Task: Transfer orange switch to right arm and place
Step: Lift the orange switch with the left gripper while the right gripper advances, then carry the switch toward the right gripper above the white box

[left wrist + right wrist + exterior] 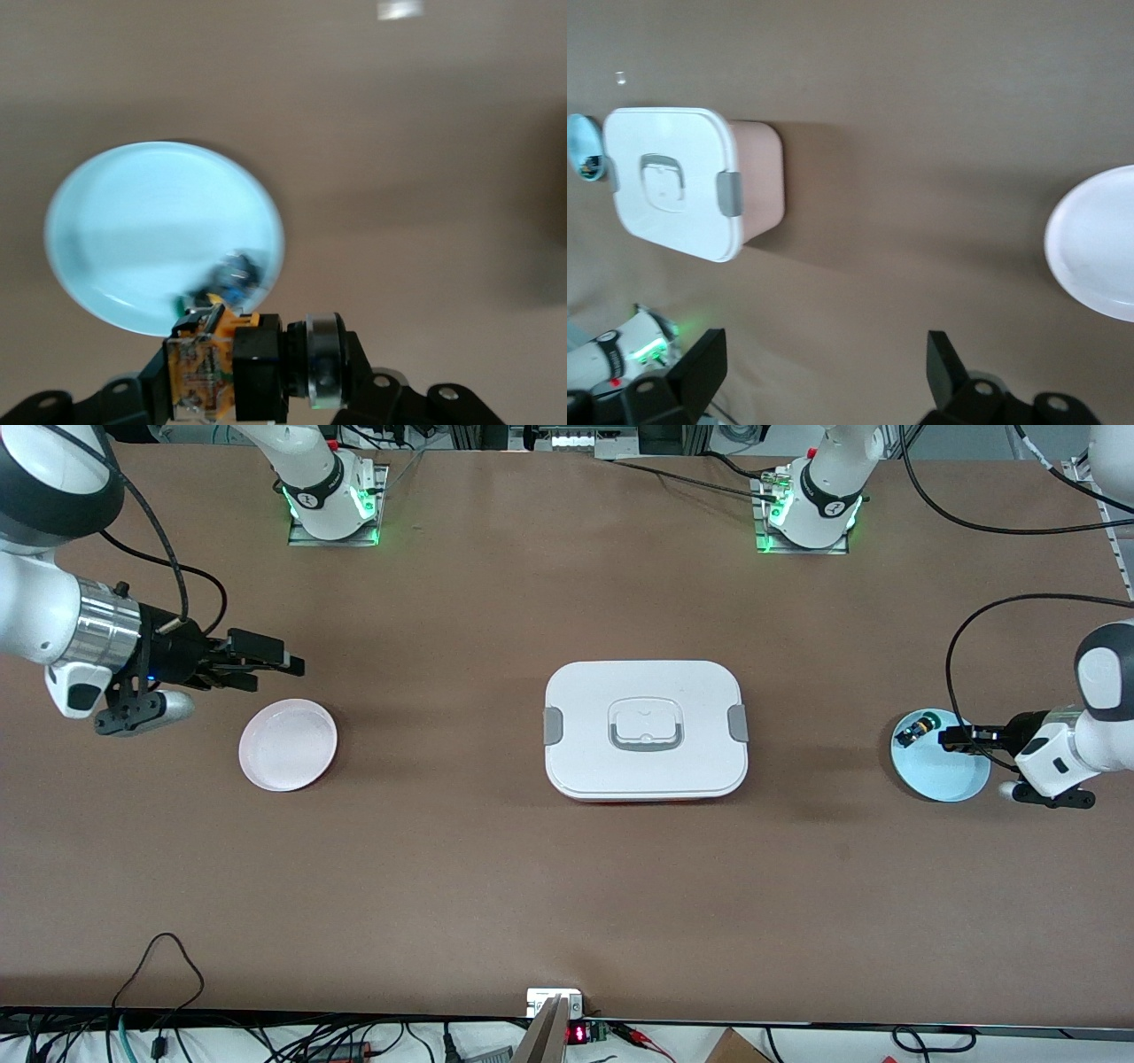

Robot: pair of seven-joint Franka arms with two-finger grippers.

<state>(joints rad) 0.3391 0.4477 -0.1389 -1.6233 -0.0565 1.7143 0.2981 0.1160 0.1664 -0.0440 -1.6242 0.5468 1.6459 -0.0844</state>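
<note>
Front view: lunch box (645,731) mid-table is the landmark. Toward the left arm's end from it, the left gripper (946,736) hangs over the blue plate (941,772), fingers clamped on the orange switch (927,728); another small switch (907,736) lies on the plate. Toward the right arm's end, the right gripper (288,662) waits beside the white plate (288,745), fingers apart, empty.

Left wrist view: the orange switch (252,363) is held above the blue plate (151,230).

Right wrist view: fingers (702,365) wide, nothing between; lunch box (691,181) well apart.

Pickup done; handover and placing left.
</note>
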